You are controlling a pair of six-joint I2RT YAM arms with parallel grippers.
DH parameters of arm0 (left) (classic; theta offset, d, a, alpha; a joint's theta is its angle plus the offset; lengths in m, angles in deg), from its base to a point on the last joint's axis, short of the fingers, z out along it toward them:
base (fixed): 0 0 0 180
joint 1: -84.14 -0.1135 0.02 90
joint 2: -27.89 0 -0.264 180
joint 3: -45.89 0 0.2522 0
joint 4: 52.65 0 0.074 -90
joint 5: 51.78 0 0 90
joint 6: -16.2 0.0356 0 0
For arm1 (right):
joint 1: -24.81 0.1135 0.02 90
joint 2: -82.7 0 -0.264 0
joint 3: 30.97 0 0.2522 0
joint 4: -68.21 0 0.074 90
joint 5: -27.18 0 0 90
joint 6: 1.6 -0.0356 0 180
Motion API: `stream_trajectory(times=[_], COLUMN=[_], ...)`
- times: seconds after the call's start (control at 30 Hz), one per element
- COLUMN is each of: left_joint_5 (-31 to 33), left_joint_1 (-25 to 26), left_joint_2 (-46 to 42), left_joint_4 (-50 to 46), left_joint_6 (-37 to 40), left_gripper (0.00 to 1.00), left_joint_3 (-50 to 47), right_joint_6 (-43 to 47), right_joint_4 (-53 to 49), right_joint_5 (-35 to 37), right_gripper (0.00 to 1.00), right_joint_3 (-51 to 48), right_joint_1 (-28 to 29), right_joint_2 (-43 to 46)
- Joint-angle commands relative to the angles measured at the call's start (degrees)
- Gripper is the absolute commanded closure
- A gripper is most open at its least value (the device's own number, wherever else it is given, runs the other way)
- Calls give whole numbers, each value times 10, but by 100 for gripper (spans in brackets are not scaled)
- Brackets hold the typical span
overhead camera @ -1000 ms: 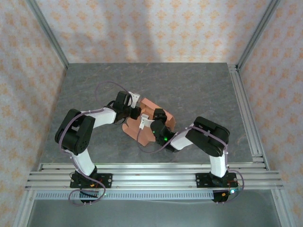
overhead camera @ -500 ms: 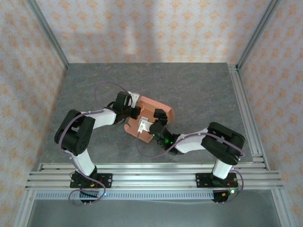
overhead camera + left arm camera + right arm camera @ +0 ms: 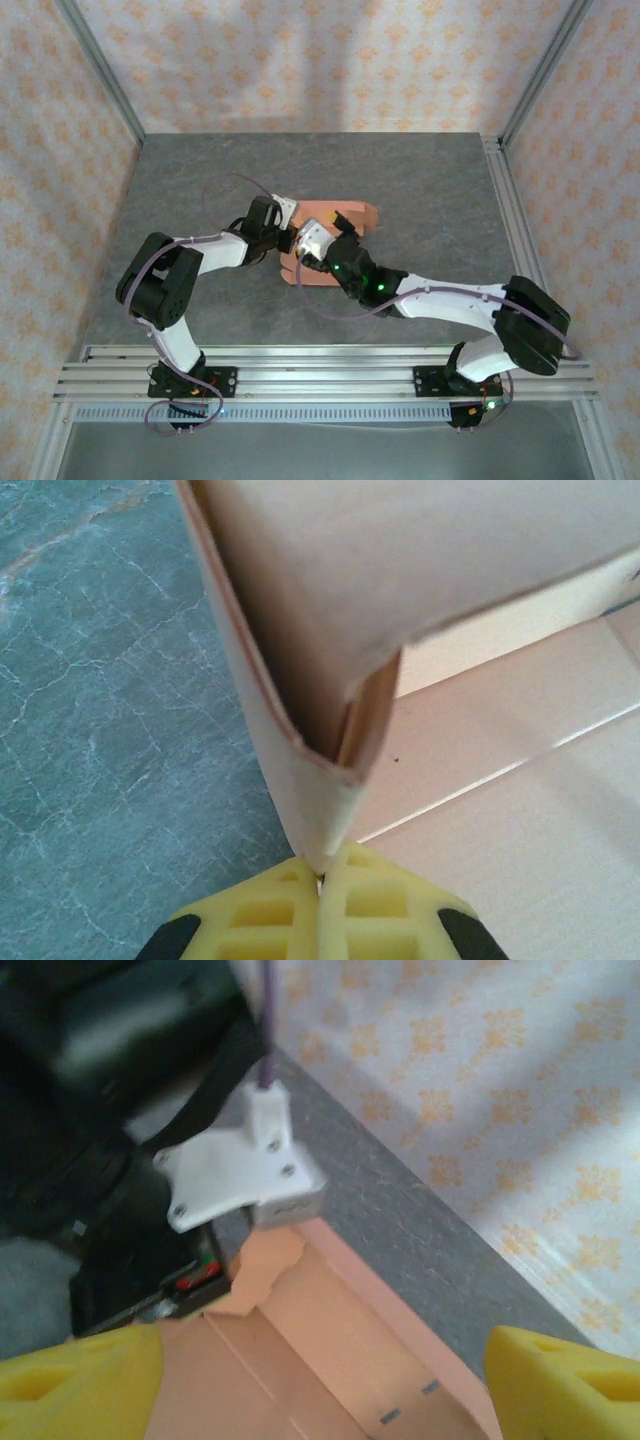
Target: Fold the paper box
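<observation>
The paper box (image 3: 358, 214), salmon card partly folded, lies near the middle of the grey marbled desk (image 3: 430, 190), its base flat and one side raised. In the left wrist view a folded corner of the paper box (image 3: 330, 600) stands upright over the flat card, with the desk (image 3: 100, 680) at 9 o'clock. The left gripper (image 3: 288, 240) sits at the box's 9 o'clock edge, closed tight on that upright fold, its yellow pads (image 3: 380, 912) pinching the card. The right gripper (image 3: 335, 228) reaches in from 5 o'clock above the box, jaws spread wide; in its own view the yellow fingertips (image 3: 70, 1375) sit at the lower corners, card between them and patterned wall (image 3: 480, 1090) at 2 o'clock
</observation>
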Motion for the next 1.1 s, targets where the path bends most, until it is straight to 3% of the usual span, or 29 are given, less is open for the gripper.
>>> stream_trajectory(times=[0.0,0.17,0.3,0.43,0.57,0.63,0.8,0.93,1.07], left_joint_5=[28,35,37,39,43,45,50,49,50], left_joint_1=[5,7,10,14,17,18,18,19,19], left_joint_2=[-19,-22,-24,-22,-18,-17,-12,-8,-3], left_joint_4=[17,17,16,15,13,10,10,11,16], left_joint_6=[14,19,24,29,34,35,35,32,32], left_gripper=[100,100,100,100,100,100,100,100,100], left_joint_3=[-4,-6,-6,-6,-6,-5,-3,-1,-1], right_joint_6=[-118,-245,-347,-353,-366,-369,-366,-353,-330], right_joint_4=[-34,-127,-257,-390,-461,-491,-545,-525,-484], right_joint_5=[-14,-29,-137,-212,-333,-384,-427,-516,-549], right_gripper=[17,17,17,17,17,18,20,21,21], right_joint_3=[18,74,172,296,391,432,500,483,438], right_joint_1=[-33,-115,-204,-257,-308,-324,-332,-332,-332], right_joint_2=[27,30,-11,-93,-180,-222,-303,-315,-306])
